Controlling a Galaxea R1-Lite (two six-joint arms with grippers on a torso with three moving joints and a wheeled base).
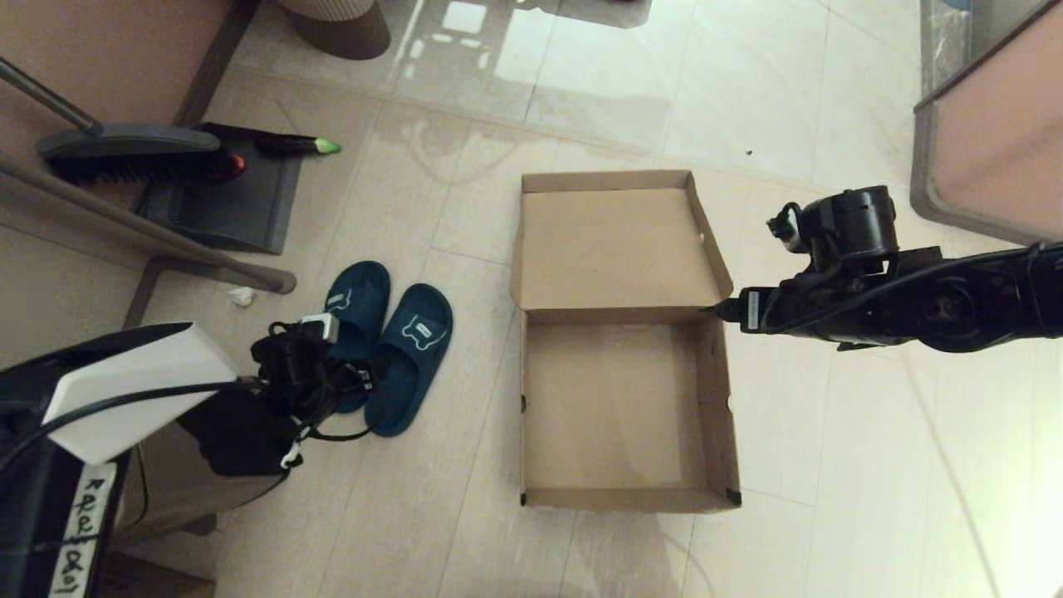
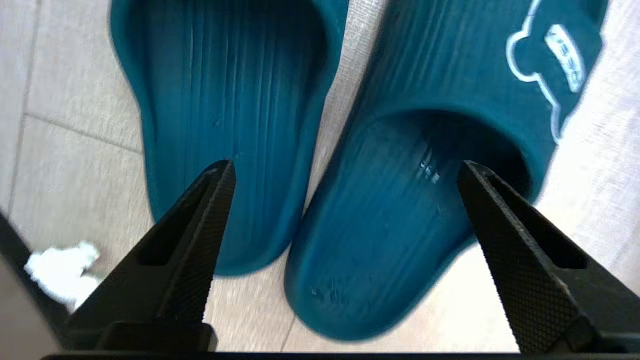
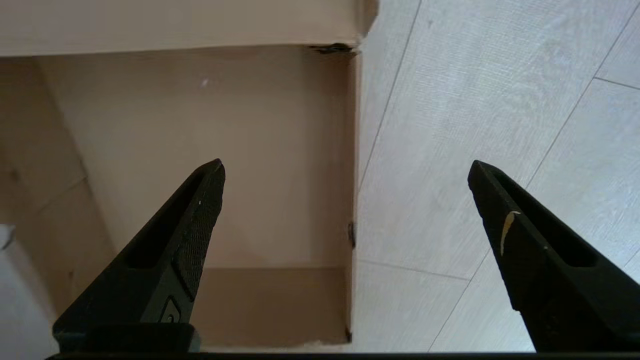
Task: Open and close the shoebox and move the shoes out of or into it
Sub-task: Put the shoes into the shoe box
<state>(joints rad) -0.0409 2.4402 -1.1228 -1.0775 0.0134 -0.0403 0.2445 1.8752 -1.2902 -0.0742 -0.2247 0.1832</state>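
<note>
The brown cardboard shoebox lies open on the floor with nothing in it, its lid folded flat away from me. The two navy slippers sit side by side on the tiles left of the box. My left gripper hangs low over their heel ends. In the left wrist view it is open and straddles the nearer slipper's heel without touching it; the other slipper lies beside. My right gripper is open beside the box's right wall near the hinge, and that wall shows between its fingers.
A broom and dustpan lie at the far left, with a metal bar slanting in front of them. A crumpled white scrap lies left of the slippers. A bin's base stands far back. Furniture stands at the right.
</note>
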